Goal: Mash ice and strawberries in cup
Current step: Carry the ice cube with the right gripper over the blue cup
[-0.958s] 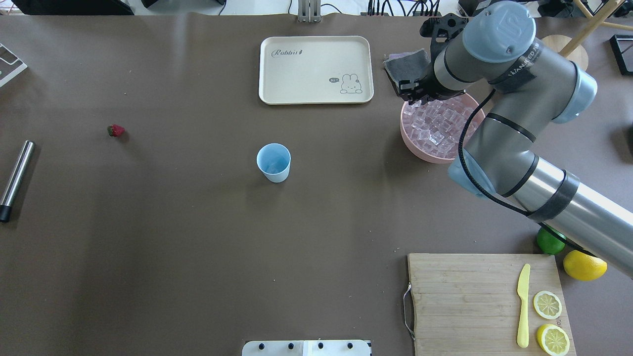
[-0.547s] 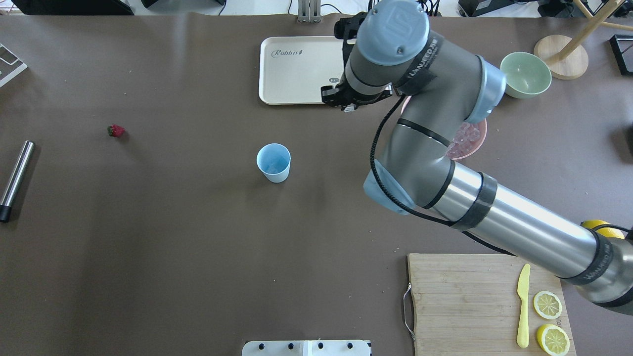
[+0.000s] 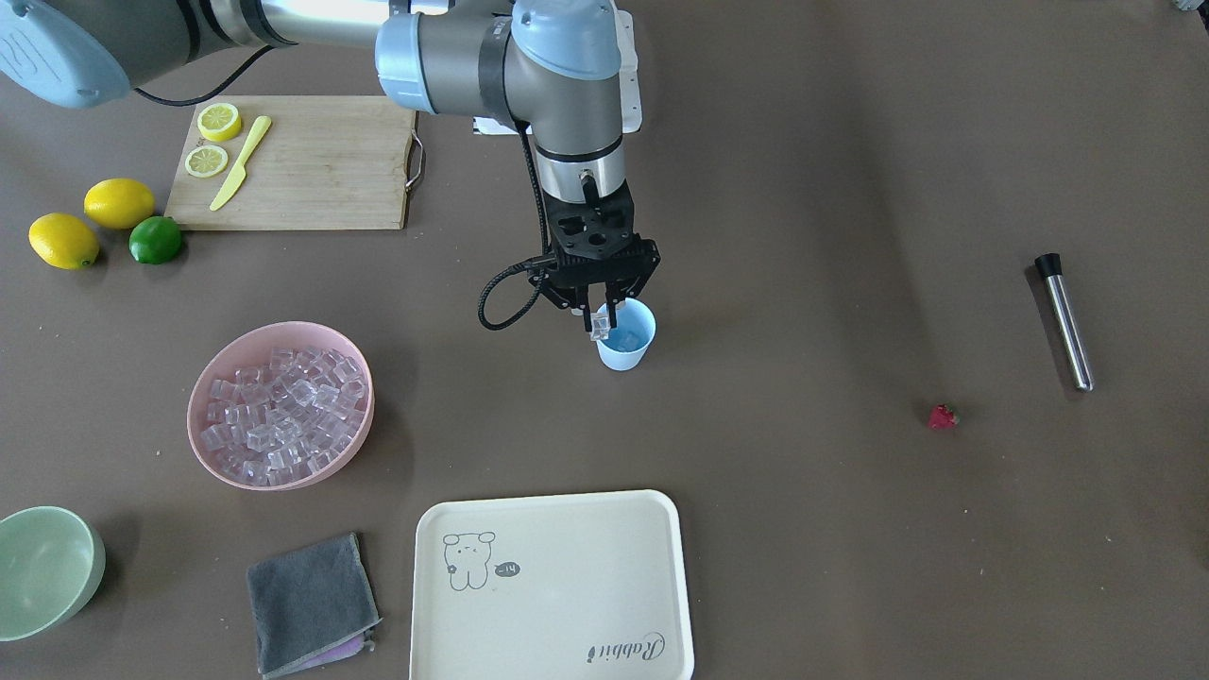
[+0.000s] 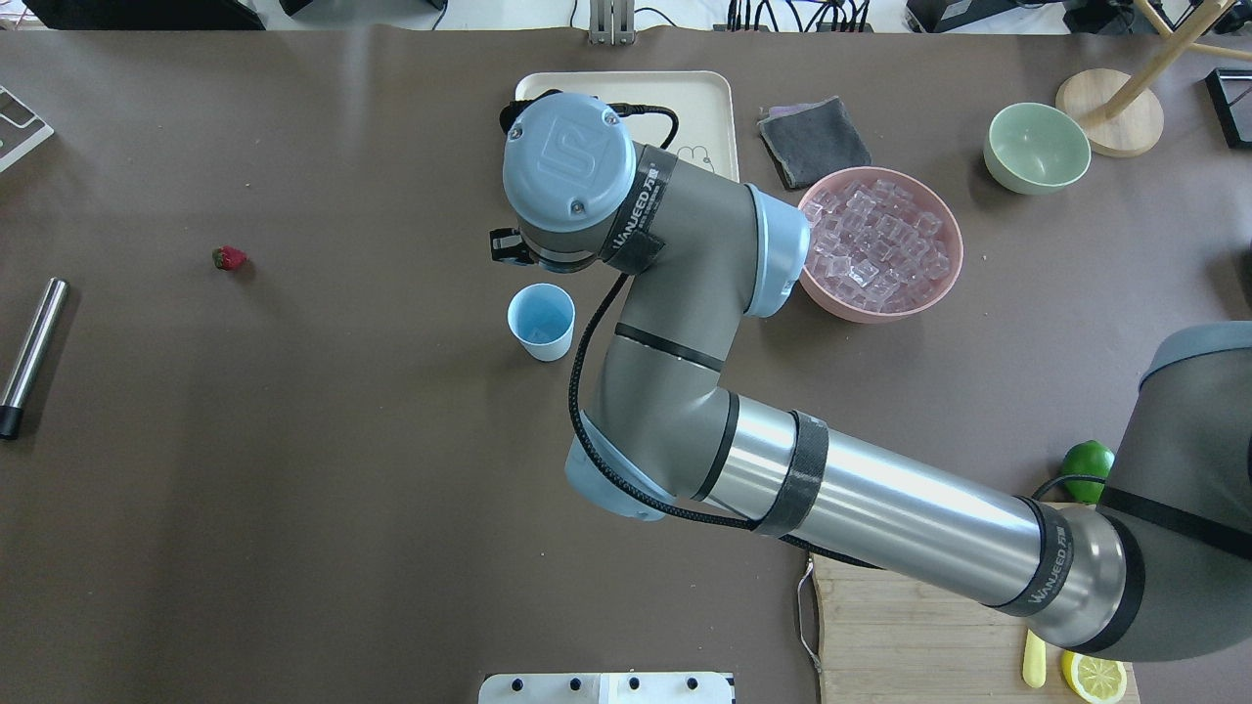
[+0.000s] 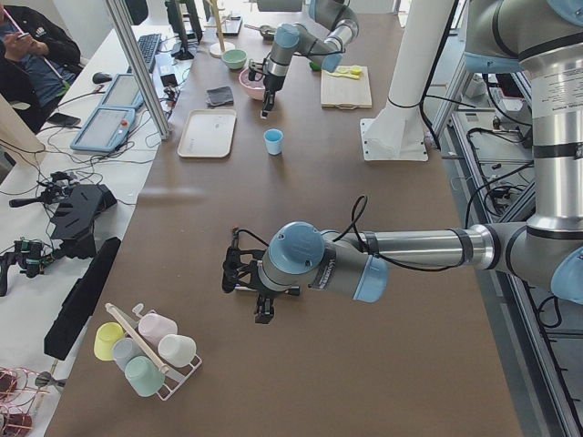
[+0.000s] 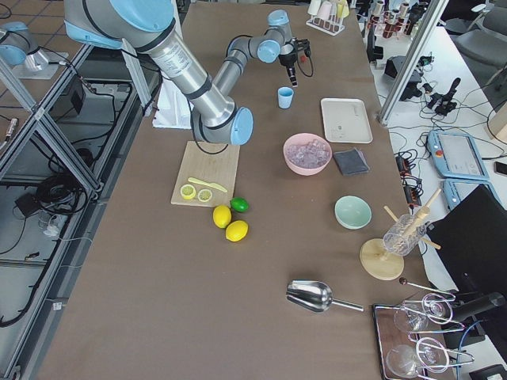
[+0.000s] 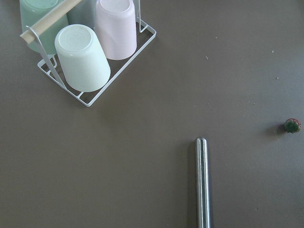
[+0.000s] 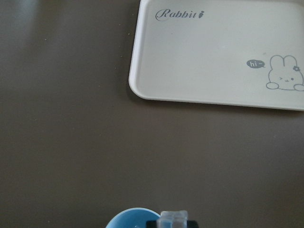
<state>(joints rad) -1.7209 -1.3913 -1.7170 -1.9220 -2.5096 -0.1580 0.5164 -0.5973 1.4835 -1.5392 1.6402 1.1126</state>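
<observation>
1. One ice cube is pinched between the two fingers of my right gripper; in the right wrist view I see it as a clear block clamped between the black tips.
2. My right gripper hangs just above the cup, at the edge of its mouth on the side toward the pink bowl. The cube seems to be over the rim more than over the middle (the front-facing view is steep, so I am not sure).
3. I judge that the step in hand is loading ice into the cup. Something pale lies at the bottom of the cup, but I cannot tell whether it is ice.
4. Many more cubes of ice wait in the pink bowl, well apart from the cup on my right side.
5. The strawberry lies alone on the table, far to the left of the cup and near a metal rod. It is not yet in the cup.
6. My left gripper is far off at the left end of the table; whether its fingers are spread or pressed together I cannot tell.
7. The next move calls for centring the cube over the mouth of the cup and then spreading the right fingers, low enough that it does not bounce out.
</observation>
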